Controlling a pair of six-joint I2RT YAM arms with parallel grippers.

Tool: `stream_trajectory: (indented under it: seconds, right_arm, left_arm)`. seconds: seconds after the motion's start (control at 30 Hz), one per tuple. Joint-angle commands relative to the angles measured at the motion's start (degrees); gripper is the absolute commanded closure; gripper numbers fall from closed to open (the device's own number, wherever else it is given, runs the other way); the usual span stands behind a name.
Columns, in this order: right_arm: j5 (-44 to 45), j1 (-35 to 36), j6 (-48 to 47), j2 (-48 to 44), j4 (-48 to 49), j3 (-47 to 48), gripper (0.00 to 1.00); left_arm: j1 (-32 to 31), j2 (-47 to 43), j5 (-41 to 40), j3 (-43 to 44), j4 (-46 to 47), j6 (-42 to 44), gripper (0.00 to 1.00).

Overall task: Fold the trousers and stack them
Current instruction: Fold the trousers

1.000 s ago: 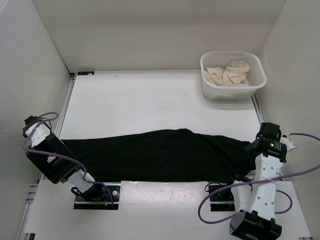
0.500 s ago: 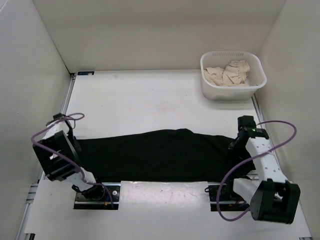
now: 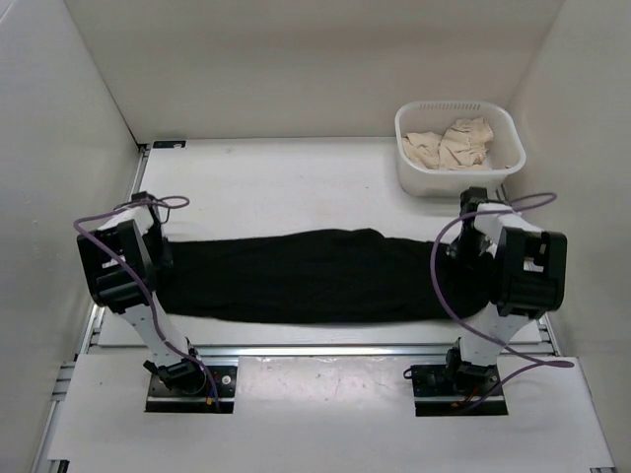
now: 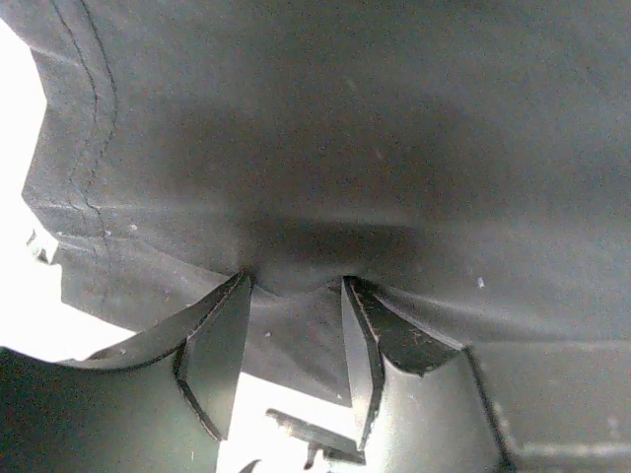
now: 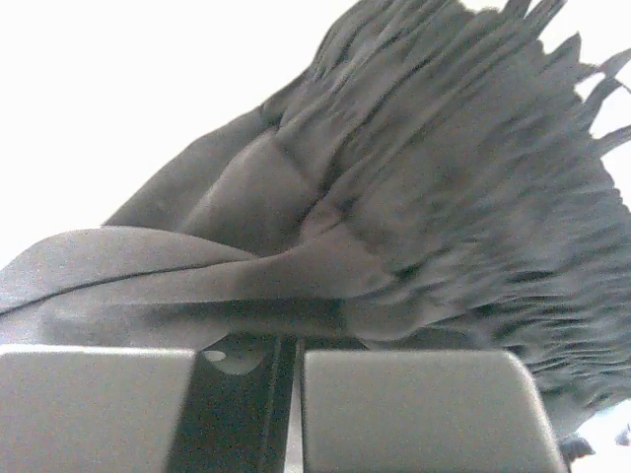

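The black trousers [image 3: 315,276] lie stretched in a long band across the middle of the table, from one arm to the other. My left gripper [image 3: 158,251] is at their left end. In the left wrist view its fingers [image 4: 222,330] dig into the cloth [image 4: 345,148], a fold is bunched between the tips [image 4: 296,281], and tension creases spread out from there. My right gripper [image 3: 463,246] is at the right end, shut [image 5: 286,340] on the gathered, pleated edge of the trousers [image 5: 444,177].
A white basket [image 3: 454,182] holding crumpled beige cloths [image 3: 454,146] stands at the back right, just beyond the right arm. White walls close in the table on the left, back and right. Purple cables loop over both arms.
Both arms have swung forward from the near edge. The trousers have gone with them, away from the near edge and pulled straighter. The right gripper has shut and the left has narrowed.
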Motion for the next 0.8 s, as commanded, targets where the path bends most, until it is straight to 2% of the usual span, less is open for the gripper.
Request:
stream_trajectory:
  seconds: [0.0,0.07,0.13,0.2,0.23,0.3,0.33,0.47,0.57,0.63,0.67,0.77]
  right_arm:
    - [4.8,-0.4,-3.1,4.6,6.5,9.2,0.96]
    - [4.8,-0.4,-3.8,6.2,4.9,12.3,0.94]
    - [3.1,-0.4,-5.4,6.8,3.7,15.4,0.77]
    - [-0.1,-0.4,-6.7,4.9,3.1,15.4,0.52]
    - [-0.9,-0.4,-7.8,3.4,3.1,15.4,0.29]
    - [-0.9,-0.9,-8.5,-2.4,2.0,13.0,0.14]
    - [-0.9,-1.7,-8.6,-4.6,1.5,12.1,0.03]
    - [-0.9,-6.6,-5.8,-14.5,-2.1,7.1,0.01]
    - [-5.4,-11.6,-5.8,-15.8,0.2,1.6,0.01]
    - [-8.0,-13.9,-5.8,-14.3,4.8,-0.5,0.01]
    - [-11.9,-14.5,-5.8,-11.8,7.1,-2.1,0.01]
    - [-16.3,-16.2,-5.8,-4.5,14.6,-2.1,0.01]
  left_arm:
    - [-2.4,3.0,5.5,4.5,8.7,-1.4,0.46]
    - [-3.0,4.2,6.2,6.2,7.7,-1.4,0.45]
    - [-3.6,4.8,6.2,6.8,7.2,-1.4,0.42]
    - [-3.6,4.8,6.2,6.1,7.2,-1.4,0.41]
    - [-4.1,4.8,6.2,6.1,7.2,-1.4,0.39]
    - [-4.1,4.8,5.6,5.5,7.2,-1.4,0.38]
    - [-4.1,4.2,5.6,4.9,7.2,-1.4,0.38]
    - [-4.1,2.9,5.6,3.7,6.5,-1.4,0.37]
    - [-4.1,2.3,6.8,2.5,6.5,-1.4,0.37]
    - [-4.1,2.3,6.8,2.5,6.5,-1.4,0.37]
    - [-4.1,2.3,6.8,2.0,6.0,-1.4,0.35]
    - [-4.1,1.8,6.2,2.0,6.0,-1.4,0.35]
